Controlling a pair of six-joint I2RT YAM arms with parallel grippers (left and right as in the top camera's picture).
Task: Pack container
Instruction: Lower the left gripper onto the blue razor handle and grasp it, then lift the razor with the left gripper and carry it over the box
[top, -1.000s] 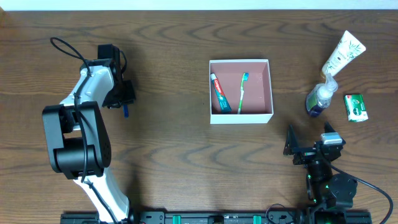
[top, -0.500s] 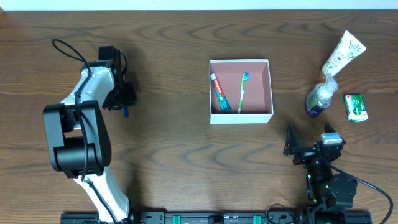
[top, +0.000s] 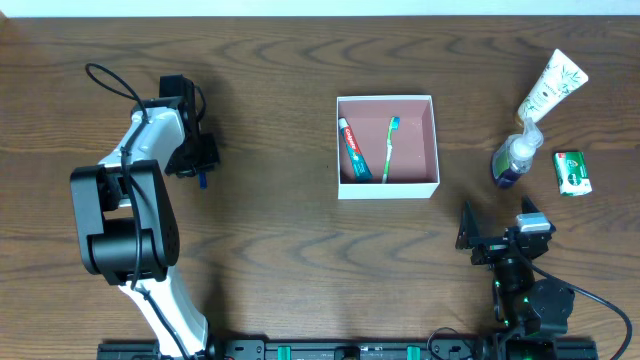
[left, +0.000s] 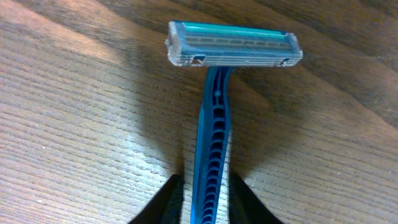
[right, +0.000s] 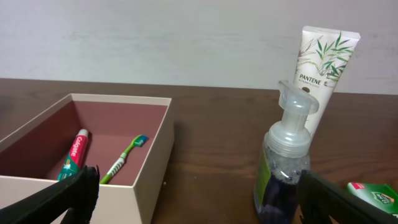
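Left wrist view shows the left gripper (left: 205, 202) closing on the thin handle of a blue razor (left: 214, 124) lying flat on the table (left: 74, 143), so it could twist or slip when lifted, while the container (top: 388, 190) sits well apart to its right.

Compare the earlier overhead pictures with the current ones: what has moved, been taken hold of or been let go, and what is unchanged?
Little has visibly moved. The left tool has its fingers close on either side of the blue razor handle on the table. The right tool stays open and parked. The container, with toothpaste and toothbrush, is unchanged.
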